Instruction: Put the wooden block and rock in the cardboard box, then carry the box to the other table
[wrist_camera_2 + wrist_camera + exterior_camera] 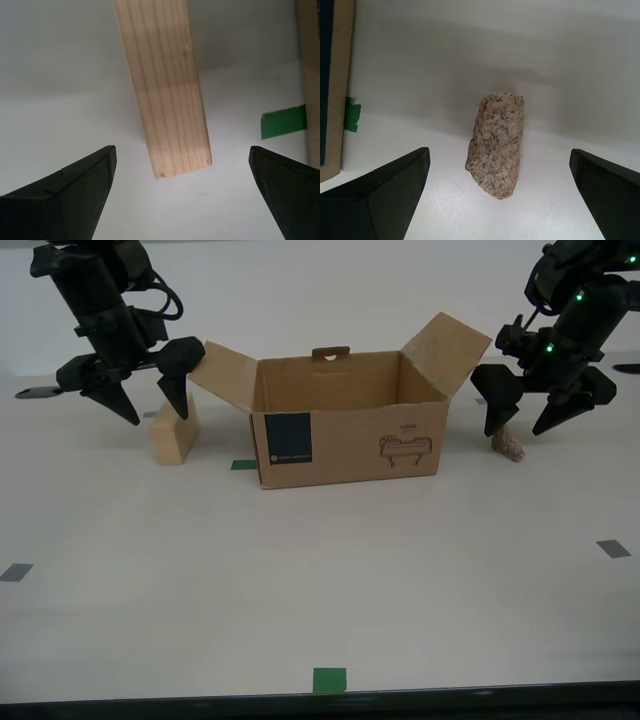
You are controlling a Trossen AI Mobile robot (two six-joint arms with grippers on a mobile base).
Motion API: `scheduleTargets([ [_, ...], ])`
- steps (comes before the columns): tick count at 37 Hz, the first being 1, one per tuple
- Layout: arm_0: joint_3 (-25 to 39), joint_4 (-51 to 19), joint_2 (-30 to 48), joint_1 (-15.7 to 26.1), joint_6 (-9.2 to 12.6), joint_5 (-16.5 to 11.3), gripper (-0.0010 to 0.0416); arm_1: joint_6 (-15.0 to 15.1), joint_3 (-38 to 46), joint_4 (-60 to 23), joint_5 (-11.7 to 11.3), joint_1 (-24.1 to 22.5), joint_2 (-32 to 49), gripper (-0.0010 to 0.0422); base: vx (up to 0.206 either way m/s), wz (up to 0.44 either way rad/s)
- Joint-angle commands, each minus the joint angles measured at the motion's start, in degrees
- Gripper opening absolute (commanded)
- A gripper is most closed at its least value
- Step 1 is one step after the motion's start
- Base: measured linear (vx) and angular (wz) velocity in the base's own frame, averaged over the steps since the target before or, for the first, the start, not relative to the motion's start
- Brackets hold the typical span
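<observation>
Cardboard box (pixel 345 420) bears a dark blue label (pixel 290 438), print unreadable; both grippers' jaws spread wide, holding nothing.

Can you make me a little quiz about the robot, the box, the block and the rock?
1. True or false: the rock is already inside the cardboard box.
2. Which thing lies between the open fingers of my second end effector: A) the rock, B) the wooden block, C) the box?
3. Fill in: my first end effector is ____ (open or shut).

Key
1. False: it lies on the table, outside the box.
2. B.
3. Open.
</observation>
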Motion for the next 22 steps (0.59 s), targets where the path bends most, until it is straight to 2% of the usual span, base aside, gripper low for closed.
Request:
scheduleTargets([
  [1, 0.0, 0.0, 0.0, 0.0, -0.4, 0.1, 0.039, 0.1, 0.9, 2.2, -0.1, 0.0, 0.0, 0.0362, 0.0, 0.0],
  [10, 0.0, 0.3, 0.0, 0.0, -0.6, 0.1, 0.039, -0.1, 1.8, 6.3, -0.1, 0.7, 0.0, 0.0362, 0.0, 0.0],
  [16, 0.0, 0.2, 0.0, 0.0, -0.6, 0.1, 0.039, 0.0, 1.7, 6.5, 0.0, 3.5, 0.0, 0.0361, 0.0, 0.0],
  [22, 0.0, 0.3, 0.0, 0.0, -0.6, 0.1, 0.039, -0.1, 1.4, 6.8, 3.7, 6.0, 0.0, 0.0361, 0.0, 0.0],
])
